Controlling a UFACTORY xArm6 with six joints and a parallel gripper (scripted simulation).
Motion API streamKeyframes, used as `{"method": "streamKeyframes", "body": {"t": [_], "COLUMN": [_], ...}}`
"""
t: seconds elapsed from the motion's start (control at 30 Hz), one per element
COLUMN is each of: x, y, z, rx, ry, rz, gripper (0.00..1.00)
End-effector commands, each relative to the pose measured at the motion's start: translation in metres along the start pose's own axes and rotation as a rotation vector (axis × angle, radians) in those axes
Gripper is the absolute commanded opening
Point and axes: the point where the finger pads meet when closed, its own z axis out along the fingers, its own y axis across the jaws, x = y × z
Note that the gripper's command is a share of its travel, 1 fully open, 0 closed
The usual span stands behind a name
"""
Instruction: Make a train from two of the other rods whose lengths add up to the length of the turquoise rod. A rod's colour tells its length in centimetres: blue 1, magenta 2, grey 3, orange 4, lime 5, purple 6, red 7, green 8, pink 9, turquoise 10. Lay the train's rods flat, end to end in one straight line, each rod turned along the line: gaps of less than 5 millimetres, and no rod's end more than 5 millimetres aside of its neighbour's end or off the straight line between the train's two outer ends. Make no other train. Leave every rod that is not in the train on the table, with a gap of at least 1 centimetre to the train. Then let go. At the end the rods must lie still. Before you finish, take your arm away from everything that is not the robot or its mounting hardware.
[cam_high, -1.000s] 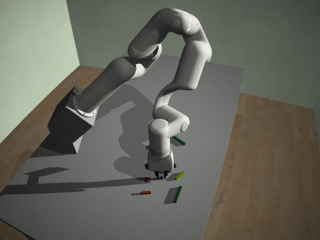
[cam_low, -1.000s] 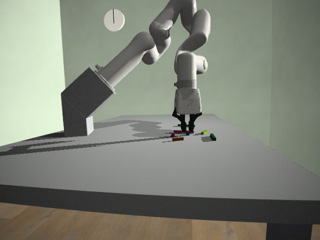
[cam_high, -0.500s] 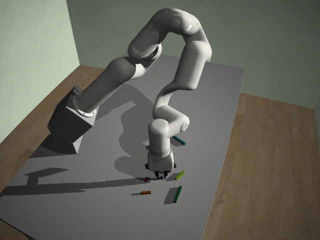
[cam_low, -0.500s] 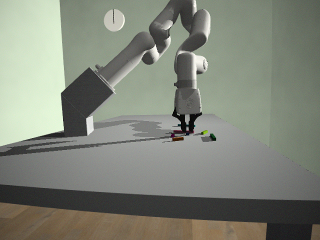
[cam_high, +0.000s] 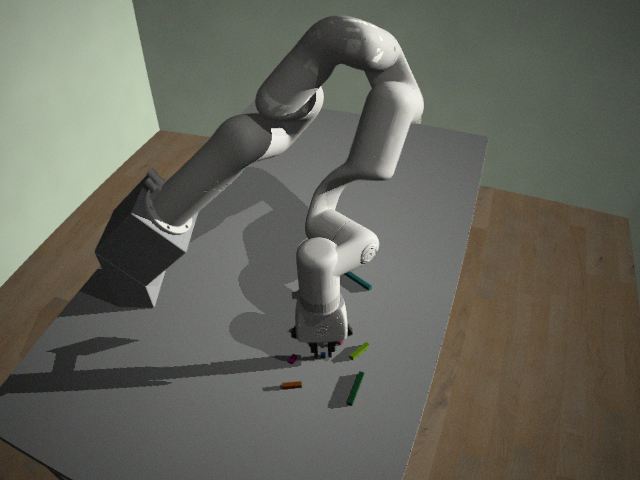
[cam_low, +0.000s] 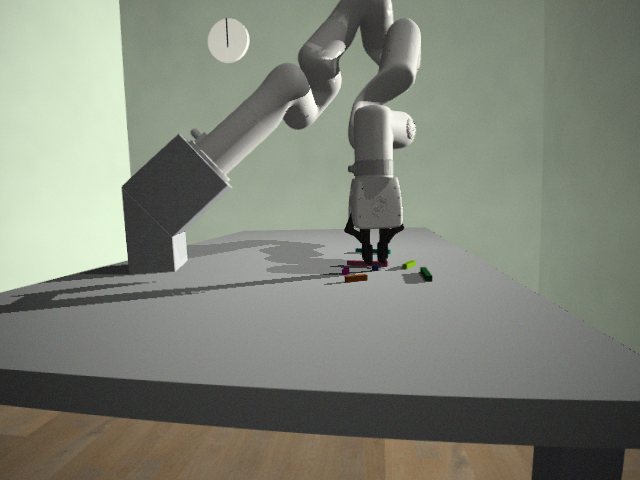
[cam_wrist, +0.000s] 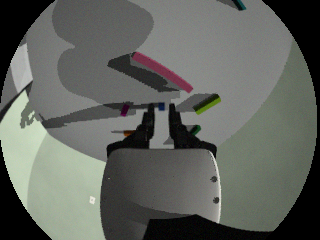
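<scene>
Jaws parted and empty, the gripper (cam_high: 323, 357) (cam_low: 374, 261) (cam_wrist: 161, 110) lines up over the blue rod (cam_high: 323, 354) (cam_low: 375, 268) (cam_wrist: 161, 106) — next, likely, lower, grip, and carry toward pink (cam_high: 340, 342) (cam_low: 359, 263) (cam_wrist: 162, 71).

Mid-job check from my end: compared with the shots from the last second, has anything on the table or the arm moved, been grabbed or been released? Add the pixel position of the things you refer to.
Nothing visibly changed. The gripper (cam_high: 322, 356) (cam_low: 375, 261) (cam_wrist: 161, 110) is in the same place, fingers apart, with nothing taken or let go. The orange rod (cam_high: 291, 384) (cam_low: 355, 277) (cam_wrist: 128, 133) and green rod (cam_high: 355, 388) (cam_low: 425, 274) (cam_wrist: 196, 130) lie as before.
</scene>
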Motion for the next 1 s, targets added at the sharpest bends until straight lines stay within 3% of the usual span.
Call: {"method": "streamKeyframes", "body": {"t": [0.0, 0.97], "x": [0.000, 0.000], "y": [0.000, 0.000], "z": [0.000, 0.014], "rx": [-0.001, -0.001], "ry": [-0.001, -0.001], "rz": [0.000, 0.000], "gripper": [0.24, 0.24]}}
